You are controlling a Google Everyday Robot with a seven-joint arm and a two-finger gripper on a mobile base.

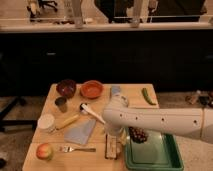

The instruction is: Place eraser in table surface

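Eraser lies flat on the table surface near the front edge, just beside the green tray and right of the fork — by the look of it, not yet picked up. The gripper hangs directly over it, fingers spread wide with nothing between them. To grasp it well, go straight down — any sideways drift could let a finger nudge the block against the tray or toward the table's edge.
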